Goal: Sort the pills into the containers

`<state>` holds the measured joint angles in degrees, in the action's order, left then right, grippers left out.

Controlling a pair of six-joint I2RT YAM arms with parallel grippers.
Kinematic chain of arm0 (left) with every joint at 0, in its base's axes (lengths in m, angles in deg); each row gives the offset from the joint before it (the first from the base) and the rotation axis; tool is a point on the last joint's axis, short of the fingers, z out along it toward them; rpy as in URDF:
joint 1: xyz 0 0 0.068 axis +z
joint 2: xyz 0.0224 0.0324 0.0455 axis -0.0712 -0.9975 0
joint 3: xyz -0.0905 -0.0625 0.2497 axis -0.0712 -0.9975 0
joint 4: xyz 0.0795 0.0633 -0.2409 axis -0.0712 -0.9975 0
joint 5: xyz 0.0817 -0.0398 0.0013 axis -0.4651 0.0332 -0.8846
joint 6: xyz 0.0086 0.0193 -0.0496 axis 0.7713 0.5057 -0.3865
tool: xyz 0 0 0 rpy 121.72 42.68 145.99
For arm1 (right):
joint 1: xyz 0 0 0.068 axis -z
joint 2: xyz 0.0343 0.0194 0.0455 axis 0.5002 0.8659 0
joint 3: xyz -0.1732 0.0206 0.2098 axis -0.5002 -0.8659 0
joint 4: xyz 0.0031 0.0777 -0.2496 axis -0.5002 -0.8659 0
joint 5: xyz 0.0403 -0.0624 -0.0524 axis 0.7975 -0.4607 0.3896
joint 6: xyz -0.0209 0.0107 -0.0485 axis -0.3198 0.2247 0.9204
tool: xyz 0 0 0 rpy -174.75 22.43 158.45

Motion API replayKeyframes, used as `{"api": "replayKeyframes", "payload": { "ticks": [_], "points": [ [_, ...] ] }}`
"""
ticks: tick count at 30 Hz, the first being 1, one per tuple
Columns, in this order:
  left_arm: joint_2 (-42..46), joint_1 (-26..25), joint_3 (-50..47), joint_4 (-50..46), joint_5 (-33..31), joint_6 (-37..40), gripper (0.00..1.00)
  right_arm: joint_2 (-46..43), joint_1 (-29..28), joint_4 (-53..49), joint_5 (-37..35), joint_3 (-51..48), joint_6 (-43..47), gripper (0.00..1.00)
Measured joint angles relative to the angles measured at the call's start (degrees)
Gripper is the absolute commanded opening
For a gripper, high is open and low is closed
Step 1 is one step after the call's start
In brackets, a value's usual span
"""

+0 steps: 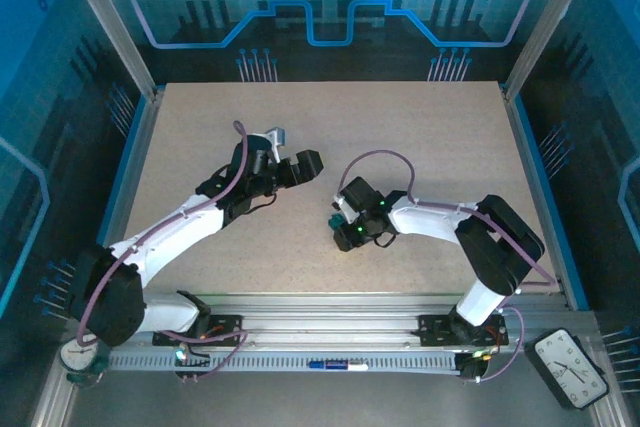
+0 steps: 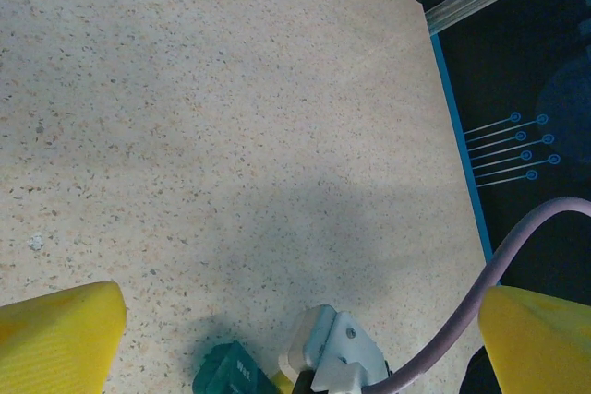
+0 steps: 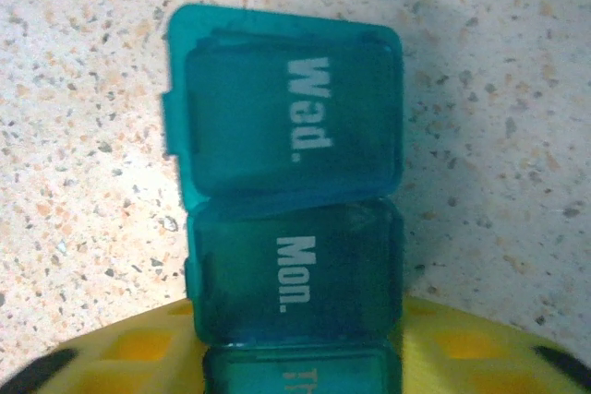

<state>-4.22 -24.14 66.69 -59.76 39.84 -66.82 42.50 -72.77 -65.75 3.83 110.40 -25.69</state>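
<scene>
**Item:** pill box (image 3: 295,228), dark-teal tinted plastic. It lies flat on the speckled desk (image 3: 83,89), near its middle, directly below the right arm's wrist.

**Condition:** The "Wed." lid (image 3: 305,117) looks slightly proud of the "Mon." lid (image 3: 294,274) and is possibly unlatched. A third lid is cut off by the frame edge. The contents cannot be made out through the tint.

**Handling assessment:** The box is likely light, rigid, thin-walled and smooth. It may skid on the desk if pushed, and may slip if pinched on a lid face. The soundest hold is across the long side walls. Lids are best lifted at the small edge tab.

**Right pincer** (image 3: 295,362): straddles the box's near end. Whether it presses cannot be told.

**Left pincer** (image 2: 300,306): released, fingers wide apart, above bare desk beside the box.
</scene>
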Motion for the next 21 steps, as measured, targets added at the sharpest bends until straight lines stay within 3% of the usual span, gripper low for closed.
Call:
{"api": "replayKeyframes", "payload": {
  "ticks": [3, 14, 21],
  "points": [
    [0.0, 0.0, 0.0, 0.0, 0.0, 0.0, 0.99, 0.0, -0.1, -1.0, -0.6, 0.2, 0.2, 0.7],
    [0.8, 0.0, 0.0, 0.0, 0.8, 0.0, 0.99, 0.0, 0.1, -12.7, -9.8, 4.3, -2.5, 0.72],
    [1.1, 0.0, 0.0, -0.1, 1.6, 0.1, 0.99, -1.0, 6.1, -15.6, -11.7, 4.5, -3.1, 0.72]
  ]
}}
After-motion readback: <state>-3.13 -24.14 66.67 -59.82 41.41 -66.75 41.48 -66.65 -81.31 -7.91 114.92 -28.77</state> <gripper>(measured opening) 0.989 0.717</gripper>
